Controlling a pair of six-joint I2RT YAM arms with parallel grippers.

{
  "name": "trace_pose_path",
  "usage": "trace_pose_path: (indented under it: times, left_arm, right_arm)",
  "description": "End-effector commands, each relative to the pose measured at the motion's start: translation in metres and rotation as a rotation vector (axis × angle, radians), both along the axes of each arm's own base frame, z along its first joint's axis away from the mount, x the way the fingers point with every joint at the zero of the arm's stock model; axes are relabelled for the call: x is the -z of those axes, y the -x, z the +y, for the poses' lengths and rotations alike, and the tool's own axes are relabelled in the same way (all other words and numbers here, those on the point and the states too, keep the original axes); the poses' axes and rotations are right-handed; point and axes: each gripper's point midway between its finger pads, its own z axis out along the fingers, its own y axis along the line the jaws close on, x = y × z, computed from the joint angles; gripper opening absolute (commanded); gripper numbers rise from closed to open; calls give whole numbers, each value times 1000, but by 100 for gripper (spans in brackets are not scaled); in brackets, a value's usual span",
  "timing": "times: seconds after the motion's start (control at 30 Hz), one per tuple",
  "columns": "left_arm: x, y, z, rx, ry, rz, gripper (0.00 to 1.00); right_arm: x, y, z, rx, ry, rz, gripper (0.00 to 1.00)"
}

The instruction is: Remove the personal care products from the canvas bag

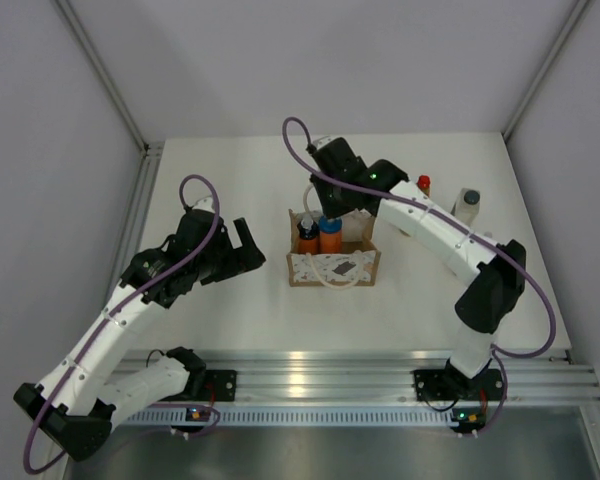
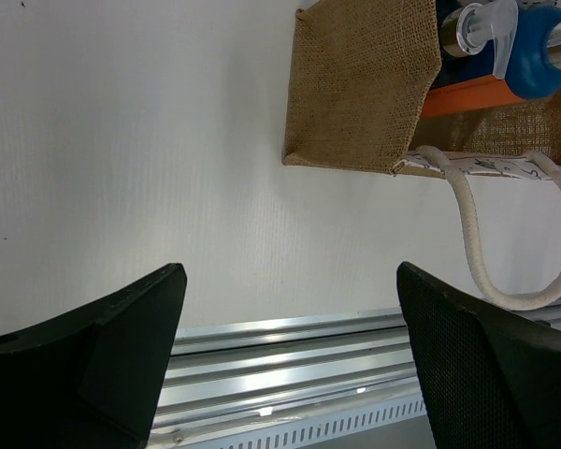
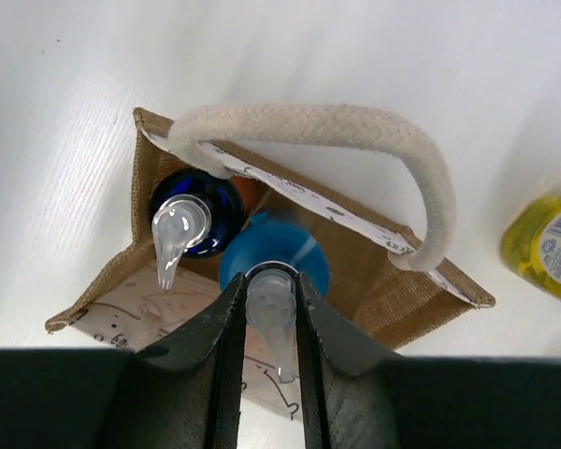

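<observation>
The tan canvas bag (image 1: 333,262) stands mid-table, its back rope handle (image 3: 355,126) up and the front one hanging down. Two orange bottles with blue caps stand inside it (image 1: 329,236) (image 1: 307,238). My right gripper (image 3: 271,299) is over the bag and shut on the clear pump head of the light-blue-capped bottle (image 3: 299,257); the dark-blue-capped bottle (image 3: 196,201) stands beside it. The yellow bottle with red cap (image 1: 423,186) and the whitish bottle with grey cap (image 1: 467,205) stand on the table right of the bag. My left gripper (image 1: 238,250) is open and empty left of the bag (image 2: 365,84).
The aluminium rail (image 1: 360,375) runs along the table's near edge. Grey walls close in the table on three sides. A yellow bottle (image 3: 547,248) shows at the right edge of the right wrist view.
</observation>
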Motion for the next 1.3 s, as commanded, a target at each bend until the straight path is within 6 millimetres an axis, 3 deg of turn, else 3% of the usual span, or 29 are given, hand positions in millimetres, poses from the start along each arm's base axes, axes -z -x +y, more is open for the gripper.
trace_pose_path:
  times: [0.0,0.7,1.03,1.27]
  left_arm:
    - [-10,-6,-3,4,22,-52,99]
    - [-9,-6,-4,0,23,-45,98]
    - [-6,-5,-4,-1,26,-37,99]
    - [-8,-5,-4,2,30,-40,99]
  right_arm:
    - [-68,8,5,-3,-100,-117,0]
    - [-168,37,-40,59,-169,-225,0]
    - [-208,49,-78,137,-203,-313,0]
    - [-204,45,-119,233,-157,-319,0]
